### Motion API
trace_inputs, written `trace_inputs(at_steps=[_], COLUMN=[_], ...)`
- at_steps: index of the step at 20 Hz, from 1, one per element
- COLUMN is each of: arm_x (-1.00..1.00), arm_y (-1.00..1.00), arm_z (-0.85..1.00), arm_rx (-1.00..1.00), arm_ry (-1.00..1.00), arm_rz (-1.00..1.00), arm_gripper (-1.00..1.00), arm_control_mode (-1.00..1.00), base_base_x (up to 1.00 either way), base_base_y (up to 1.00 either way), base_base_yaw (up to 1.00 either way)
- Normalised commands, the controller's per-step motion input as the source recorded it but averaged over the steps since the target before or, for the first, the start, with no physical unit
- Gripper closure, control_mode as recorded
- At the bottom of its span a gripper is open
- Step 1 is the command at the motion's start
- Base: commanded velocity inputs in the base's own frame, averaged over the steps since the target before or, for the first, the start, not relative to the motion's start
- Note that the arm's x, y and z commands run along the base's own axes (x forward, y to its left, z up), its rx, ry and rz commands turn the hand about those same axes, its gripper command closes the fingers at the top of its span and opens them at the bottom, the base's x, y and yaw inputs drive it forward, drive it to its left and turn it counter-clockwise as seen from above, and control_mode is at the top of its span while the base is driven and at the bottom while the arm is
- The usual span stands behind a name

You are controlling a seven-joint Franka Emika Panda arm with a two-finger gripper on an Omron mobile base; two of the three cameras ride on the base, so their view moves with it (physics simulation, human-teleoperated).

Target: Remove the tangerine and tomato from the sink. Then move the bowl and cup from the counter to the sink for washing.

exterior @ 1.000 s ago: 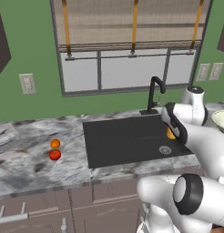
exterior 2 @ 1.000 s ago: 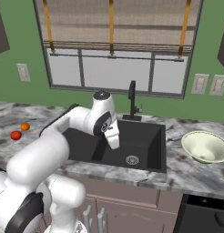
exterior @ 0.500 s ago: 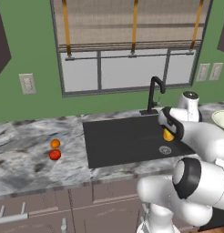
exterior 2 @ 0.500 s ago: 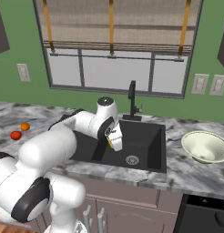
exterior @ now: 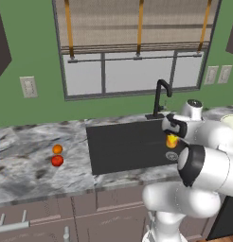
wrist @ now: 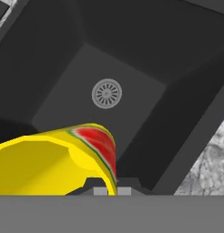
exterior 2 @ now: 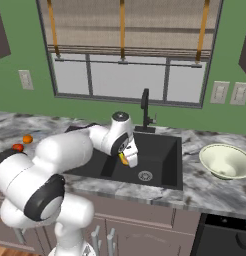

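My gripper (exterior 2: 129, 156) is shut on the yellow cup (exterior 2: 123, 159), which hangs tilted over the black sink (exterior 2: 161, 148) near its right half. In the hand view the cup (wrist: 54, 161) shows its red mark, and the round drain (wrist: 106, 93) lies beyond it. From the left the cup (exterior: 171, 141) peeks out under my gripper (exterior: 172, 134). The tangerine (exterior: 57, 149) and the tomato (exterior: 57, 160) rest side by side on the counter (exterior: 23, 165), left of the sink (exterior: 123, 146). The pale bowl (exterior 2: 226, 161) stands on the counter to the sink's right.
A black curved faucet (exterior 2: 145, 107) rises behind the sink, close to my wrist. My own white arm crosses the sink's left part in the right base view. A window with blinds and green wall close off the back.
The arm has folded lower and closer to the base. The cup in my gripper has sunk a little over the sink. Fruit and bowl have not moved.
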Motion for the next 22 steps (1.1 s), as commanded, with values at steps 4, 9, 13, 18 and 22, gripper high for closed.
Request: trace_inputs(at_steps=[4,9,13,18,22], arm_x=[0.26,0.27,0.23,0.2,0.21], arm_y=[-0.08,-0.05,-0.03,0.0,-0.01], arm_z=[-0.26,-0.26,-0.25,-0.25,-0.22], arm_rx=[0.01,0.01,0.01,0.01,0.0], arm_ry=[0.01,0.01,0.0,0.0,0.0], arm_rz=[0.07,0.06,0.04,0.03,0.03], arm_gripper=[1.0,1.0,1.0,1.0,1.0], arm_control_mode=[-1.0,-1.0,-1.0,-1.0,-1.0], base_base_x=[0.0,0.0,0.0,0.0,0.0], base_base_y=[0.0,0.0,0.0,0.0,0.0], base_base_yaw=[0.0,0.0,0.0,0.0,0.0])
